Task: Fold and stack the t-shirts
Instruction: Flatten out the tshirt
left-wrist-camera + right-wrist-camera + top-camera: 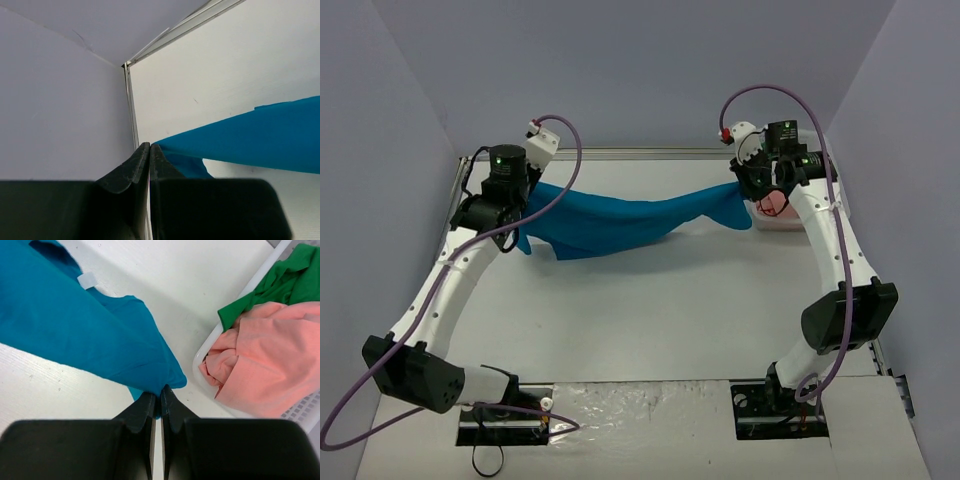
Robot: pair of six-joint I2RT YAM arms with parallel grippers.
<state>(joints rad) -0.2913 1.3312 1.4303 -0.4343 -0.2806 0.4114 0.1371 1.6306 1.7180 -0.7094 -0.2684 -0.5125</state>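
A teal-blue t-shirt (620, 222) hangs stretched between my two grippers over the far half of the table, sagging in the middle. My left gripper (532, 192) is shut on its left end; in the left wrist view the cloth (250, 137) runs off to the right from the pinched fingertips of that gripper (150, 146). My right gripper (745, 188) is shut on the other end, and in the right wrist view the shirt (75, 325) bunches at the tips of that gripper (161, 390). A pink t-shirt (265, 360) and a green t-shirt (285, 280) lie in the basket.
The white mesh basket (790, 222) stands at the far right of the table, just beside the right gripper; its rim (205, 355) is close to the fingers. Grey walls enclose the table on the left, back and right. The left gripper is near the far left corner (126, 65).
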